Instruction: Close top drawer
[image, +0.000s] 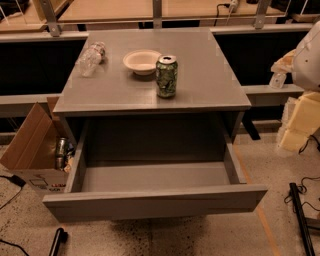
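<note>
The top drawer (155, 202) of the grey cabinet (210, 90) is pulled far out toward me. Its plain flat front panel runs across the lower part of the camera view. The shallow inside of the drawer is bare. My gripper is in view, open. Its white and pale yellow parts show at the right edge, to the right of the cabinet and apart from the drawer. The two lower drawers are hidden under the open one.
On the cabinet top stand a green can (166, 76), a white bowl (142, 61) and a lying plastic bottle (90, 60). An open cardboard box (30, 145) with cans sits on the floor at the left. Black cables and a bar (301, 220) lie at the lower right.
</note>
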